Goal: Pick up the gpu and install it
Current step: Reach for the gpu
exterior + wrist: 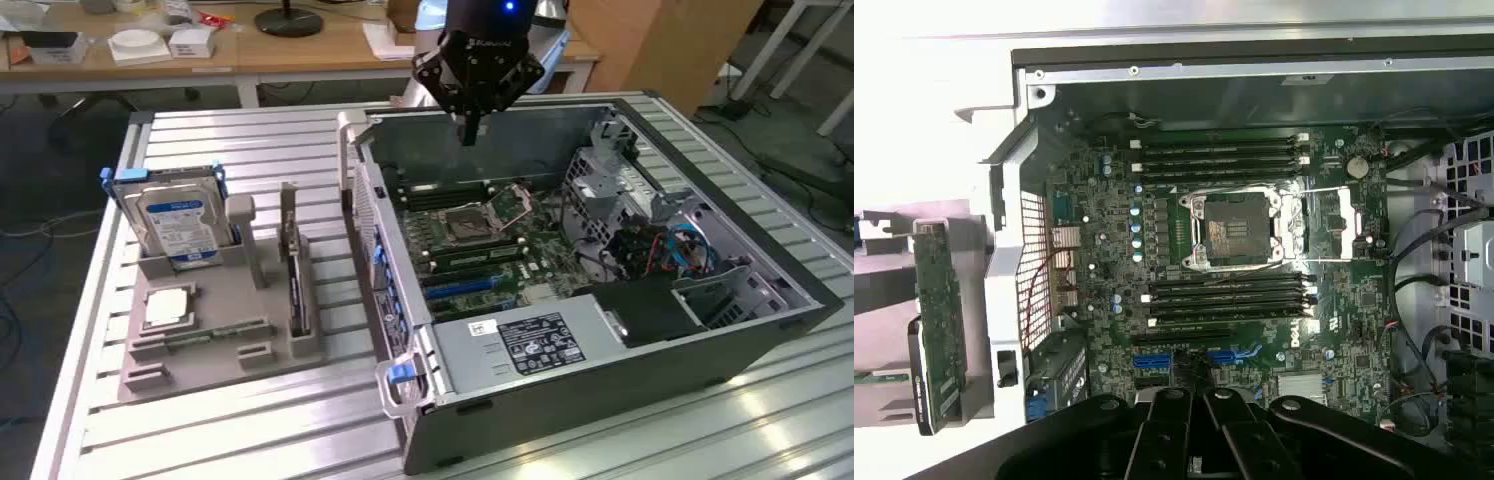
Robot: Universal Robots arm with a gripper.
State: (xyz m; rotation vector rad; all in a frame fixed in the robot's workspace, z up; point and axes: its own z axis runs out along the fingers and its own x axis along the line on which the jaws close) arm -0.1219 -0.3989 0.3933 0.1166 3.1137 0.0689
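Your slatted metal surface point(240, 140) carries two things. The larger is the computer case point(747, 345), lying on its side with the panel off. That is probably so the motherboard point(494, 250) faces straight up and a card can be pushed down into it from above. In the wrist view the blue slots point(1234, 355) on the board are bare, so nothing is installed there yet.

Just beside the case, toward the exterior view's left, sits the grey holder point(220, 350). The silver hard drive point(180, 225) stands upright at its far end.

The gpu point(294, 270) is in the same holder, on the side nearest the case. It stands on its long edge in a slot and you see it nearly edge-on. Held that way, its top edge is free to be pinched from above, which looks like the reason for the slot. It has not been picked up.

Your hand point(469, 138) hangs over the far side of the open case, pointing down and well apart from the gpu. Its fingers look clenched together on nothing.
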